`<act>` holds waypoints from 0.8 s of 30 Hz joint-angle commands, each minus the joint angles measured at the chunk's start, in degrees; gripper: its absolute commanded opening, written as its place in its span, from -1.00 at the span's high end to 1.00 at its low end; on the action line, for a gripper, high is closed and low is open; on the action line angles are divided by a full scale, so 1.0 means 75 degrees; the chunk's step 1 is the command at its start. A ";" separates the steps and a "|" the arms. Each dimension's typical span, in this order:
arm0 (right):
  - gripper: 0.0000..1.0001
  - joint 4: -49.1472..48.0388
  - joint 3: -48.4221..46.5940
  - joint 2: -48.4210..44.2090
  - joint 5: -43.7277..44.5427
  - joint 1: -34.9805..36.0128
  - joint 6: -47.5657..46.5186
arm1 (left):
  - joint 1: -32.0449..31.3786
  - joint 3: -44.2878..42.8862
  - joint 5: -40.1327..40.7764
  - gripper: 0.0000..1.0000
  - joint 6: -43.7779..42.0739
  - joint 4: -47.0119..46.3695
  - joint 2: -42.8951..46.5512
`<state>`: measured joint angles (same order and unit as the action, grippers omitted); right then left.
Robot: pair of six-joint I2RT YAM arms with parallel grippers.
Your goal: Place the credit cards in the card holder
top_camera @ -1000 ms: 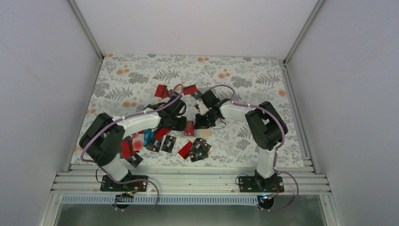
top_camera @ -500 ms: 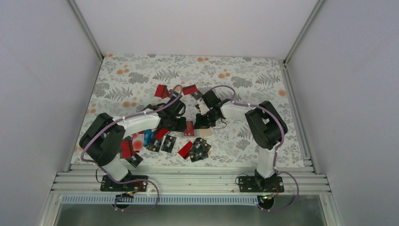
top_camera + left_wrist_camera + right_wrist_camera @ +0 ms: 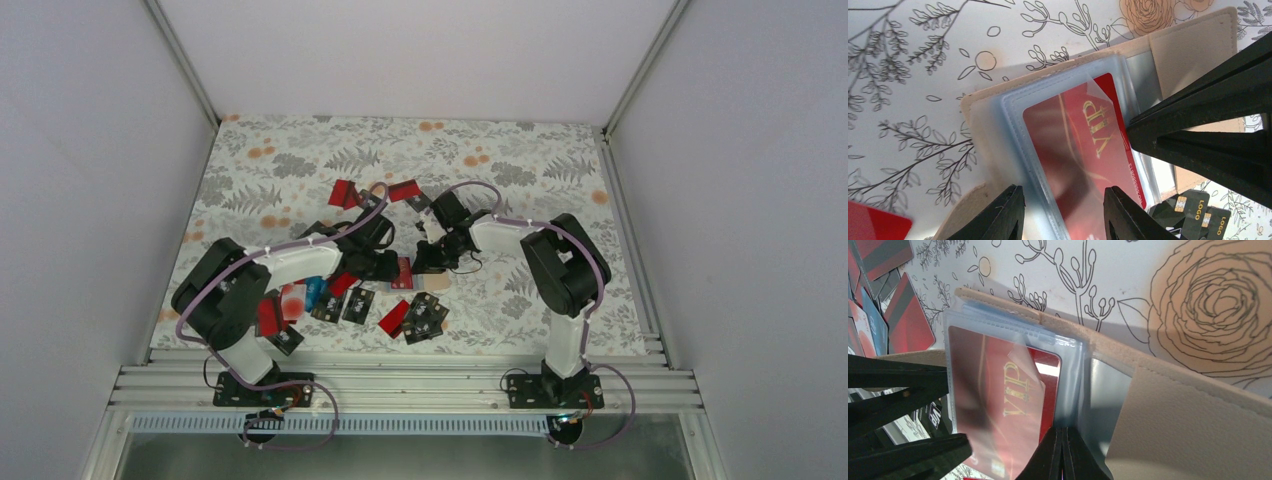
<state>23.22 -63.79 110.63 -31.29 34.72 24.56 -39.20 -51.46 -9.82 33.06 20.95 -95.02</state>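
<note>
White walls close in a floral-print worktop point(image 3: 520, 160). At its middle the card holder point(image 3: 1193, 45) lies open, tan flap out, between the two arms. A red VIP card point(image 3: 1083, 150) sits inside its clear pocket, directly under the left fingers point(image 3: 1063, 210). These stand parted with nothing visibly gripped. The card's long axis runs straight ahead from them, leaning slightly to their left. The right fingers point(image 3: 1064, 450) are pressed together, and their tip meets the pocket leaves at the card's long edge. Whether they nip a leaf, I cannot tell. The loose credit cards point(image 3: 415, 318) lie behind the left fingers, so that arm looks better placed to fetch one.
</note>
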 commanded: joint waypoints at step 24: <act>0.92 0.0021 0.0191 0.0522 0.0607 -0.0051 -0.0157 | 0.0015 -0.0420 -0.0145 0.17 0.0090 0.0202 -0.0096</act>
<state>23.18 -63.81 110.74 -31.66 34.46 24.12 -39.05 -53.17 -10.59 33.50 22.09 -96.07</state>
